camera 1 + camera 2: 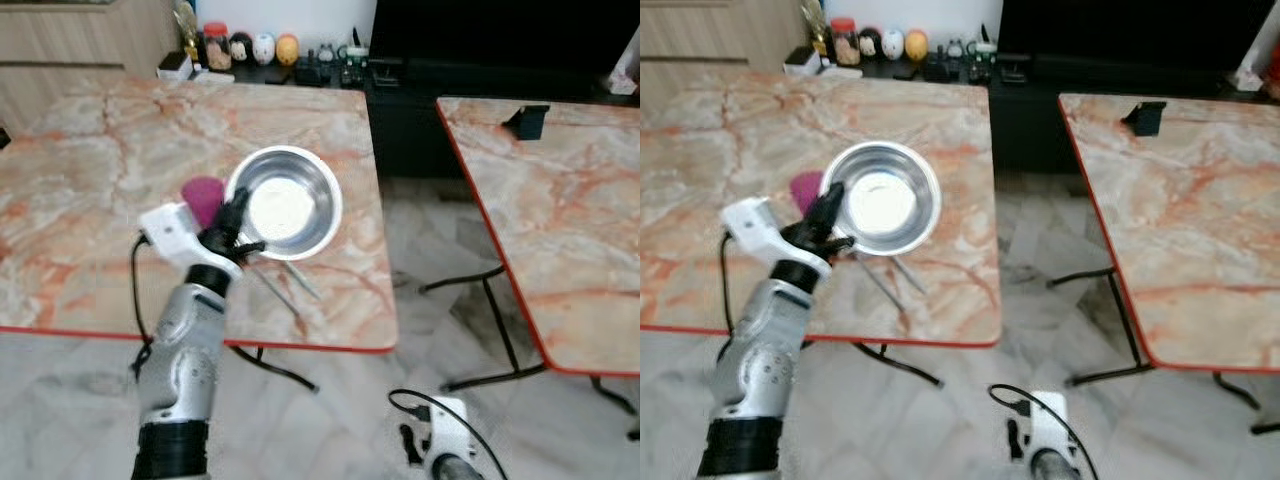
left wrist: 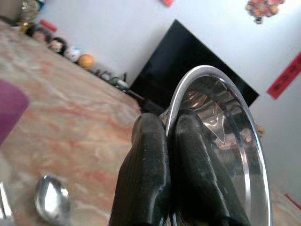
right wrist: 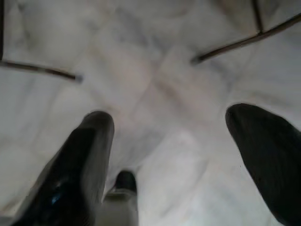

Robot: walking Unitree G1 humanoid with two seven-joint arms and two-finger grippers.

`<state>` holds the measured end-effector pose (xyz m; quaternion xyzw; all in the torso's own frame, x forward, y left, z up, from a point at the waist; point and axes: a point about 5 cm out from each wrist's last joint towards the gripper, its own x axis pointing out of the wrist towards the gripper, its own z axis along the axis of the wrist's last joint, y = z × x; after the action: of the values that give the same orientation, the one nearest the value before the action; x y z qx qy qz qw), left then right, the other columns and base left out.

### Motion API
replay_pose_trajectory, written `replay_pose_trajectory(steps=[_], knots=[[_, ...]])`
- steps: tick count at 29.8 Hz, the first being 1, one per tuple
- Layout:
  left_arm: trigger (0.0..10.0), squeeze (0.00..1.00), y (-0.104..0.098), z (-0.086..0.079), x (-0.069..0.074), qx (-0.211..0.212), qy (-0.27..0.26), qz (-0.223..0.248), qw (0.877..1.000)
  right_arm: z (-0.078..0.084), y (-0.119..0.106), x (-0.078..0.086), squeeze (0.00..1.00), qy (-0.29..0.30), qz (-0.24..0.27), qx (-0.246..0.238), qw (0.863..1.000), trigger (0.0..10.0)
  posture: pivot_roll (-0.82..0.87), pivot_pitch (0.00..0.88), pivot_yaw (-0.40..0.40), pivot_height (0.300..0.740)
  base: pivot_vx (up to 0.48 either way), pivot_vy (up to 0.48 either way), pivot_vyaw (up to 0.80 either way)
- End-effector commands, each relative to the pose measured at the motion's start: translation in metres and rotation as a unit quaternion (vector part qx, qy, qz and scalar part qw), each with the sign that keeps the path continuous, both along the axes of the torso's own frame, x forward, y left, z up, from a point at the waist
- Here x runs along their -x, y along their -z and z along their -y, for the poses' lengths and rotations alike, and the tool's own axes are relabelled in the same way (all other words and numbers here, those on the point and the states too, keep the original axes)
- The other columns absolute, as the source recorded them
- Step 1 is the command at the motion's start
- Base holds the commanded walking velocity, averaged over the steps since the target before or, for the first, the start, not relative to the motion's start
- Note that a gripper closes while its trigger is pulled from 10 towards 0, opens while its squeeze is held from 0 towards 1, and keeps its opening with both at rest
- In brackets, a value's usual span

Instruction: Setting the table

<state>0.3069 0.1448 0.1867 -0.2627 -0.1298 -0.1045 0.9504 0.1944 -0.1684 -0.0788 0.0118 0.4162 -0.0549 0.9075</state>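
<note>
Left wrist view shows the left gripper with its two black fingers pressed together on the rim of the round shiny steel bowl, one finger outside the wall and one inside. From the head camera, that bowl is held in the air above the right part of the marble-patterned table with a red edge, and the gripper pinches its left rim, so the bowl lies just to the right of and beyond the claw. A purple cup-like object stands just left of the bowl, with a clear gap between them. Thin metal cutlery lies between the bowl and the table's front edge. The right gripper hangs low over the pale floor, fingers spread wide apart. The left arm is plainly the one placed to shift the bowl.
</note>
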Motion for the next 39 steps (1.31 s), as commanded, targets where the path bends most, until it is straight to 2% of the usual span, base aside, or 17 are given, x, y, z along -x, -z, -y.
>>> replay_pose_trajectory(steps=[1,39], knots=[[10.0,0.00,-0.0059,-0.0024,-0.0004,-0.003,-0.007,0.010,1.000,-0.0055,0.0010,0.0008,0.00,0.004,-0.004,-0.009,1.000,10.0,-0.03,0.000,-0.057,0.740,0.000,-0.375,0.00],[10.0,0.00,-0.0077,-0.0012,-0.0035,-0.009,-0.008,0.012,1.000,-0.0066,-0.0004,-0.0021,0.00,0.003,-0.002,-0.008,1.000,10.0,-0.03,0.000,-0.052,0.740,0.000,-0.375,-0.01]])
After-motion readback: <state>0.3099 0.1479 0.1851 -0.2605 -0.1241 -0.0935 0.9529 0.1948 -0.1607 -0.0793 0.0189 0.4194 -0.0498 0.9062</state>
